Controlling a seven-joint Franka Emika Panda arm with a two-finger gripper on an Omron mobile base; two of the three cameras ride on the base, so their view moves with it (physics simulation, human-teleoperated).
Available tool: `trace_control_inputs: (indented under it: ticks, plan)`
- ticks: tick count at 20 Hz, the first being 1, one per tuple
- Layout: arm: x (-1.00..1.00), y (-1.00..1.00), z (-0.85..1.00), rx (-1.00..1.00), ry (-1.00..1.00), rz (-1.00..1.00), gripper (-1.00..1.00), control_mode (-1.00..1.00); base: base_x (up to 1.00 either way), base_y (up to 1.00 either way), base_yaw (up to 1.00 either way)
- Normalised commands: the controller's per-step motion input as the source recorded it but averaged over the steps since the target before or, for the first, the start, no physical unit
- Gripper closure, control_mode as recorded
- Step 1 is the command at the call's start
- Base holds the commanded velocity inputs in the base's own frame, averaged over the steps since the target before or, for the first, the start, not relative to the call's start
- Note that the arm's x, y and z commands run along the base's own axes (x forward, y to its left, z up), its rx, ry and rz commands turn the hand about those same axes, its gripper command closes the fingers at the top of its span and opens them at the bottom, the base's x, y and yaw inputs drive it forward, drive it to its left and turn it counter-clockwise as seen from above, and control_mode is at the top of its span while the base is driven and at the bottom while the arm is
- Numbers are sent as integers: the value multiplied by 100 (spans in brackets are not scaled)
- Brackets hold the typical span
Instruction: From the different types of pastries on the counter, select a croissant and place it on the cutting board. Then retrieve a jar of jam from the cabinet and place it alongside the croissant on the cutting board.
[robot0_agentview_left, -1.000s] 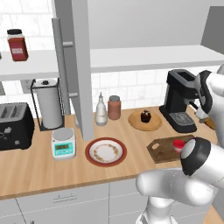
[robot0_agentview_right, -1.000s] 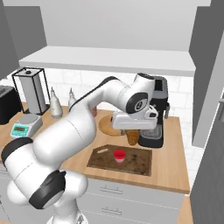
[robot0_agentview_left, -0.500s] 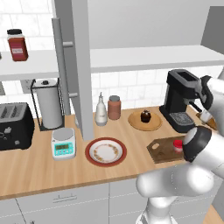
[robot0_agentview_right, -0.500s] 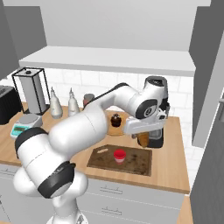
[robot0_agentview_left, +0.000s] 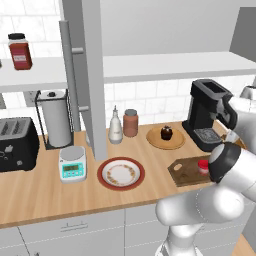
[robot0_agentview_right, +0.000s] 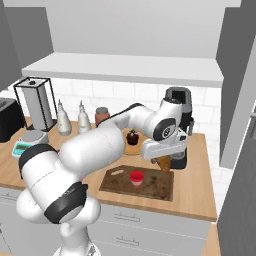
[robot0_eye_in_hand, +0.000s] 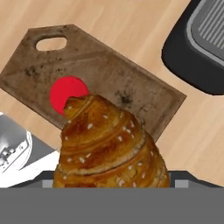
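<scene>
The golden-brown croissant (robot0_eye_in_hand: 109, 144) hangs in my gripper (robot0_agentview_right: 163, 161), which is shut on it, a little above the right end of the dark brown cutting board (robot0_agentview_right: 155, 186). In the hand view the croissant hides the fingertips. The small red cup stands on the cutting board (robot0_eye_in_hand: 109, 70), left of the croissant (robot0_agentview_right: 163, 163); from above the cup is a red disc. The chocolate cupcake (robot0_agentview_right: 132, 136) sits on a round wooden plate behind the board. The grey cabinet door (robot0_agentview_left: 93, 75) stands open over the counter (robot0_agentview_left: 45, 195).
A black coffee machine (robot0_agentview_right: 179, 110) stands just behind the gripper, its base (robot0_eye_in_hand: 201, 43) close to the board. The red-rimmed plate (robot0_agentview_left: 121, 173), a scale (robot0_agentview_left: 72, 163), bottles, a canister (robot0_agentview_left: 130, 122), a paper towel holder (robot0_agentview_left: 56, 119) and a toaster (robot0_agentview_left: 17, 143) line the counter leftward.
The gripper has carried the croissant to the right, from near the wooden plate to above the board's right end, and slightly lower. The red cup has stayed on the board.
</scene>
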Motion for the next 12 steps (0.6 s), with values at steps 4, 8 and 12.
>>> trace_control_inputs:
  ticks: [4,8,12]
  plan:
    - [19,17,-79,-2,-4,0,100,-100,0,0,0]
    - [23,23,-79,-4,-2,0,100,-100,0,0,0]
    - [9,8,-34,-11,0,0,100,-100,0,0,0]
